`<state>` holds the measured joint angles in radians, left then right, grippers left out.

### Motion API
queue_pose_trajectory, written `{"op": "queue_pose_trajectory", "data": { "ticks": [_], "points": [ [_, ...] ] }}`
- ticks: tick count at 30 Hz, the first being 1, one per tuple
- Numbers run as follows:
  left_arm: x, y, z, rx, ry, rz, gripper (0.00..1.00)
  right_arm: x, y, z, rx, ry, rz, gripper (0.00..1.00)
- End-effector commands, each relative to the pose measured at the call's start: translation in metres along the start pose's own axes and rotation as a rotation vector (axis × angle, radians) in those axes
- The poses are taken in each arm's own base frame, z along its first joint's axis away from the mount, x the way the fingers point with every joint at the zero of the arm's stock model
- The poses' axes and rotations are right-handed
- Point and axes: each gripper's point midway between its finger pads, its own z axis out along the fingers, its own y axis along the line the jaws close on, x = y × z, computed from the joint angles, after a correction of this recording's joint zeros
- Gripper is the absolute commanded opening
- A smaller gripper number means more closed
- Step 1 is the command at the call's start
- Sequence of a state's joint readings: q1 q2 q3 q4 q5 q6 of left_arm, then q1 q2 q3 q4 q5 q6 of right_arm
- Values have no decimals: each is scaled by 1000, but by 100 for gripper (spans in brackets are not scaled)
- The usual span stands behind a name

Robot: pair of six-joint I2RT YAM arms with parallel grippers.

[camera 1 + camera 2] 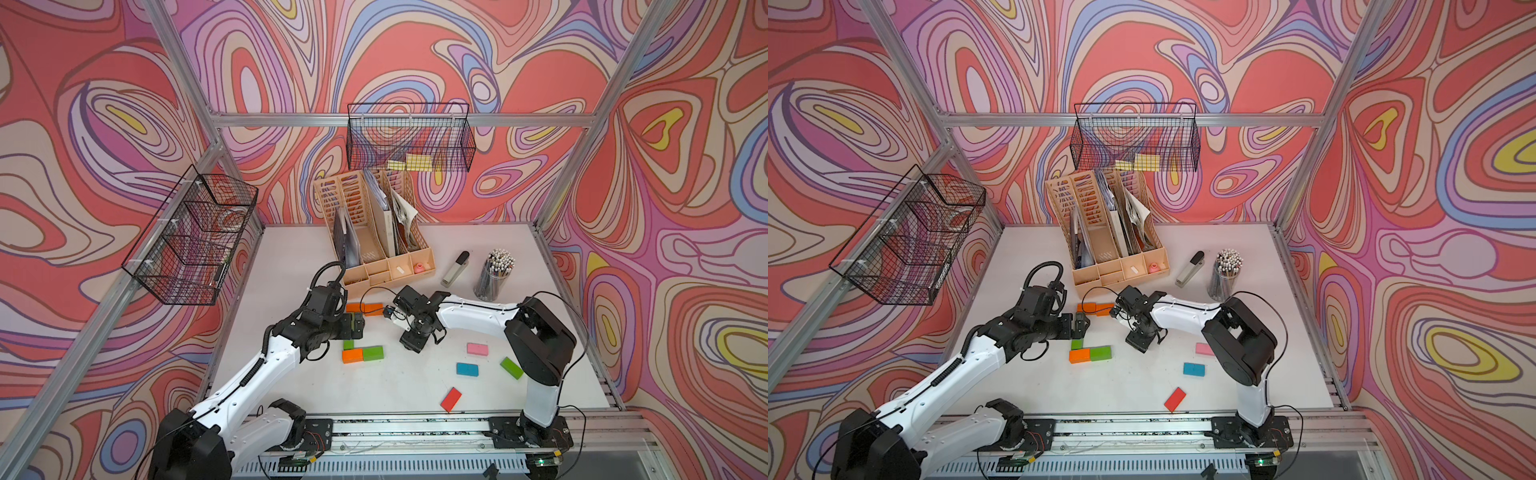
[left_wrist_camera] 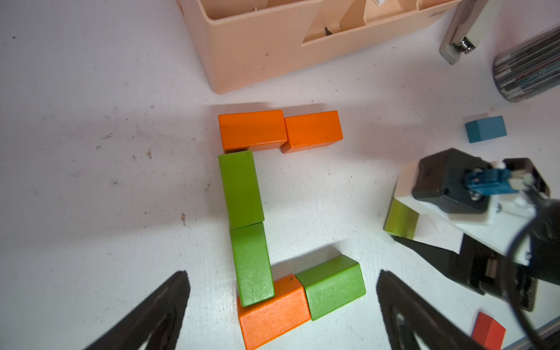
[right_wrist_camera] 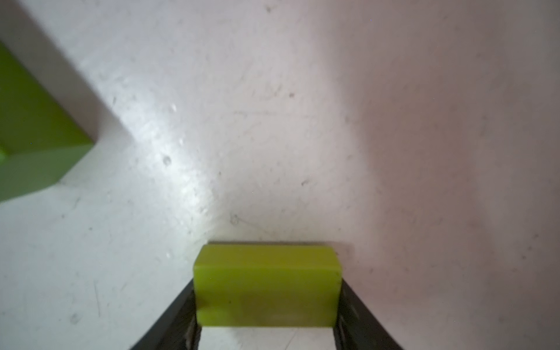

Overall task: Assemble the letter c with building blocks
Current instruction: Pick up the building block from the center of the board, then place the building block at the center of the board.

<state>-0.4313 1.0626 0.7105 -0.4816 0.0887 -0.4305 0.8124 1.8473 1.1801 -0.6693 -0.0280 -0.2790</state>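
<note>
Item: lime block [image 3: 266,281], clamped end to end in your right gripper [image 3: 267,303].
Location: near the lower arm's green block [image 2: 331,286], on the open side of the C [image 2: 241,188]; long axis spans the jaws. Your left gripper [image 2: 281,272] gapes empty above the C.

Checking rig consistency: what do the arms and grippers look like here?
Both the left arm and right arm have white shells with bulky black joints. The left gripper and right gripper are black. A ribbed black hose loops over the left wrist; thin black cables run along the right arm.
</note>
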Motion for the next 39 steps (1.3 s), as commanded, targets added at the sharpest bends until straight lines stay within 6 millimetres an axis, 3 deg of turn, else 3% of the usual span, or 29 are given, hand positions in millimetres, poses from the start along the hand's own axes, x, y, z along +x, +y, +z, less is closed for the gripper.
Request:
{"op": "queue_pose_trajectory", "data": {
  "ticks": [1, 8, 14, 17, 18, 25, 32, 35, 39],
  "points": [
    [1, -5, 3, 35, -12, -3, 99, -3, -4, -15, -10, -74, -119, 60],
    [-8, -7, 2, 46, -64, 13, 99, 26, -11, -24, -53, -5, -235, 61],
    [-12, -6, 2, 39, -87, 30, 99, 40, -19, -27, -63, 52, -370, 60],
    [-11, -7, 4, 48, -90, 28, 99, 37, -27, -30, -38, 70, -406, 61],
    [-11, -7, 4, 48, -88, 30, 99, 40, -29, -22, -41, 99, -415, 61],
    [-8, -3, 5, 34, -80, 41, 99, 34, -39, -17, -18, 125, -451, 61],
    [-9, -4, 5, 33, -82, 39, 99, 32, -44, -21, 35, 100, -467, 81],
    [-9, -4, 6, 34, -82, 39, 100, 27, -42, -26, 42, 60, -461, 88],
    [-8, -4, 7, 37, -77, 41, 99, 6, -37, -58, 67, -96, -425, 90]
  ]
}}
